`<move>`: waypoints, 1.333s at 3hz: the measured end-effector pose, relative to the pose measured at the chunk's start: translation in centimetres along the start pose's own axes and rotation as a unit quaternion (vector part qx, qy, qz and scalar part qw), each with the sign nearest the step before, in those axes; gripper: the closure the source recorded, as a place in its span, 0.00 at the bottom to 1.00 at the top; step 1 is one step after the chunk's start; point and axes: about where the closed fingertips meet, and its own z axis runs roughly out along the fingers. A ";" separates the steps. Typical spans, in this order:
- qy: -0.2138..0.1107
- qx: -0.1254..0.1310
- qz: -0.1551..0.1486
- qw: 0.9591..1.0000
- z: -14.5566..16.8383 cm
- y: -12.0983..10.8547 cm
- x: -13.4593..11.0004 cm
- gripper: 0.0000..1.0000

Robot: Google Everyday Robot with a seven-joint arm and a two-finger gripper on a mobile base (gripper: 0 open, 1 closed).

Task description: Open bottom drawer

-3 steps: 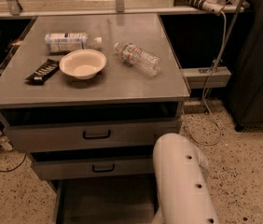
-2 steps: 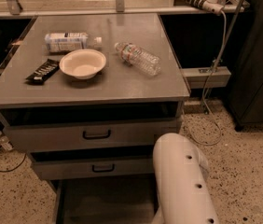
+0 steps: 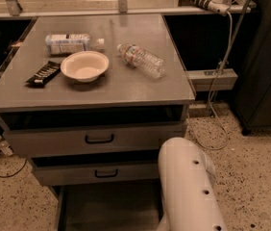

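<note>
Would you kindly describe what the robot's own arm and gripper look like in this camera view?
Only one arm segment shows, at the lower right: a smooth, rounded white casing, shaped like a thick tube with a domed end. A row of small dark round holes runs along its right side. No cables, labels or other markings are visible on it. The gripper is out of frame, so its look cannot be told.

Grey bottom drawer, white arm, speckled floor
</note>
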 end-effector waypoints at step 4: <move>0.001 -0.004 -0.001 1.000 -0.2 0.2 0.0 0.00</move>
